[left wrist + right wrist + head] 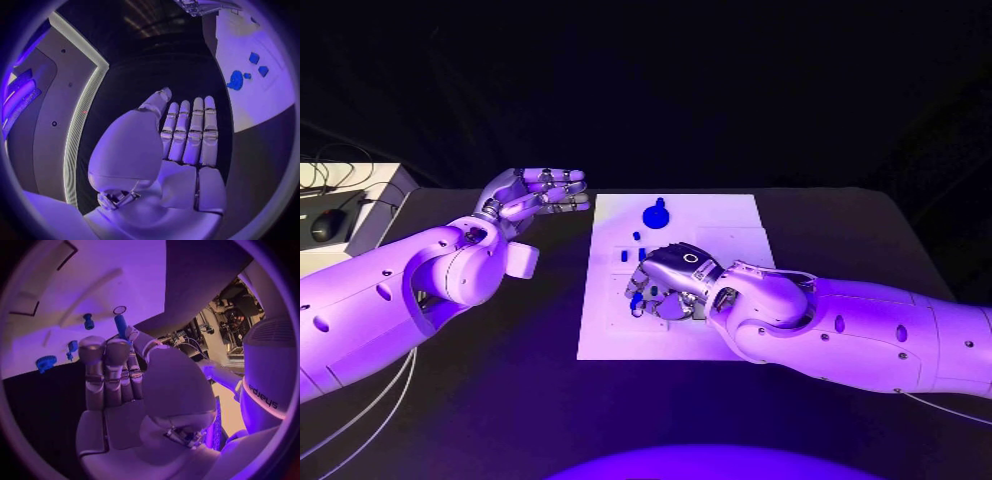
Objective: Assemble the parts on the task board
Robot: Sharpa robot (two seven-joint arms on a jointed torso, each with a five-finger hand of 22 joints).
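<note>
The white task board (733, 225) lies mid-table. A blue gear-shaped part (658, 212) sits near its far edge, and small blue parts (620, 255) lie closer in. My right hand (678, 283) is over the board's left half and pinches a blue peg (120, 324) between thumb and fingers, its tip well clear of the board. The same peg (638, 299) shows under the hand. Another blue peg (89, 321) stands in the board. My left hand (538, 192) hovers off the board's far left corner, fingers straight, holding nothing (184, 140).
A white box (372, 205) with a dark mouse (329, 225) and cables sits at the table's far left. Bare black table surrounds the board (256, 95).
</note>
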